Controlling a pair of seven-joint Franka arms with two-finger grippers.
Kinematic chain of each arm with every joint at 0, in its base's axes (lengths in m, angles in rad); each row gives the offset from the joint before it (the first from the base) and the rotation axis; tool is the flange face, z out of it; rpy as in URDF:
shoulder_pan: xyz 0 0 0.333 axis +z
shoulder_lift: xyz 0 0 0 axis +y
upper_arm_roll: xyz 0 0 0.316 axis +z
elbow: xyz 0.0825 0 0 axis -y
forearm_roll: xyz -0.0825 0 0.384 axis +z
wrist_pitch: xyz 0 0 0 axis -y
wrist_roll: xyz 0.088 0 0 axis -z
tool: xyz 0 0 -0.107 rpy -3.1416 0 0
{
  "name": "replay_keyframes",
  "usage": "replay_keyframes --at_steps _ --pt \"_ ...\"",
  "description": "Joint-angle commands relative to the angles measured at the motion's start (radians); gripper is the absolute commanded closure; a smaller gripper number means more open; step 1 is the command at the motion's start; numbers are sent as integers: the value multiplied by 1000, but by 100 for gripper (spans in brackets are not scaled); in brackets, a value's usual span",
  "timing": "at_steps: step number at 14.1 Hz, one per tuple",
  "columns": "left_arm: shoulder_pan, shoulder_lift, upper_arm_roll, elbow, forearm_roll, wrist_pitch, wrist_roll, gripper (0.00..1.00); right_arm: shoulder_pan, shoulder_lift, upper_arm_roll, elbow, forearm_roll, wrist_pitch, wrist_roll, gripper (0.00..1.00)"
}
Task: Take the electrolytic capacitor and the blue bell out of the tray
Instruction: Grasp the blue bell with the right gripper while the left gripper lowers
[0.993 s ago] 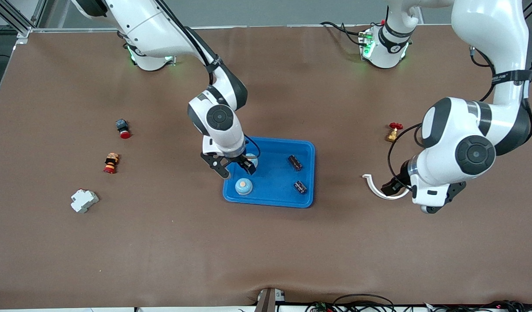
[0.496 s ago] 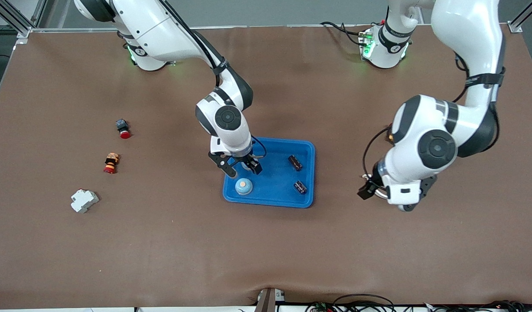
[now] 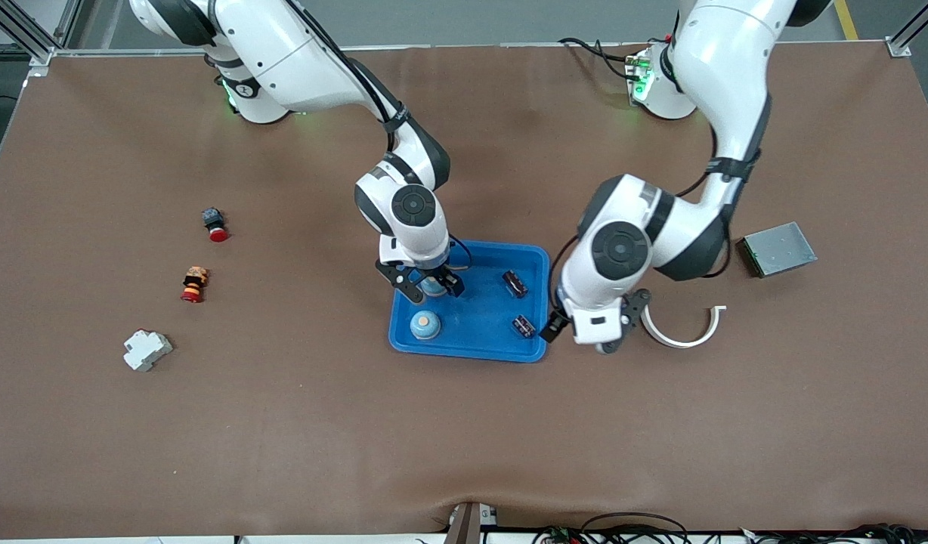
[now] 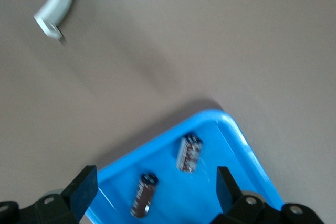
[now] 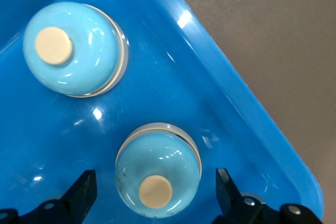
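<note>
Two blue bells sit in the blue tray [image 3: 536, 257] at the right arm's end of it: the farther blue bell [image 5: 157, 174] directly under the right hand [image 3: 430, 289], the nearer blue bell [image 3: 425, 325] just beside it. Both are smooth glossy domes with a cream button on top, so I'd expect them to be hard, light and slippery; the sensible hold looks to be across the dome's widest part near the pale base ring, not on the button. The right hand is spread wide, one finger to each side of the dome and not touching it.

Two electrolytic capacitors lie on their sides at the tray's other end, the farther capacitor [image 3: 515, 282] and the nearer capacitor [image 4: 144, 193]; small, rigid cylinders, likely to roll, best pinched across the body. The left hand [image 3: 581, 331] hangs wide open and empty over the tray's rim beside them.

The raised rim crowds the bells; lifting straight up seems safest. The bare brown desk [image 3: 464, 438] offers ample room, with a white curved clip [image 3: 683, 332] lying just beside the left hand.
</note>
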Motion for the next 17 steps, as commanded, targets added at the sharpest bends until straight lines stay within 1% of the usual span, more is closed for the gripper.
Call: replay_keyframes --at_steps 1,2,3,4,5,7,9,11,14,17 --pt "-28 55 7 48 -13 43 -75 0 11 8 -11 22 -24 -7 17 16" --pt "-39 78 7 57 -13 47 -103 0 11 8 -11 22 -30 -8 11 36" --pt "-45 93 7 57 -13 47 -119 0 8 8 -11 22 -41 -10 2 64" --pt "-47 107 7 54 -13 47 -132 0 5 5 -11 23 -41 -11 3 96" --pt "-56 121 7 51 -11 47 -158 0 0 3 -11 26 -34 -11 13 100" --pt "-97 153 16 52 -3 52 -227 0 -4 -4 -9 37 -29 -25 8 100" --pt "-99 153 16 48 -9 52 -231 0 -10 -21 -9 37 -29 -60 -4 100" --pt "-104 156 16 48 -8 52 -234 0 -36 -72 -8 25 -27 -121 -38 100" --pt "-111 164 15 46 -10 53 -234 0 -91 -180 -3 -65 -21 -134 -130 100" --pt "-136 179 12 48 -10 55 -234 0 -202 -318 -2 -248 -6 -113 -339 100"
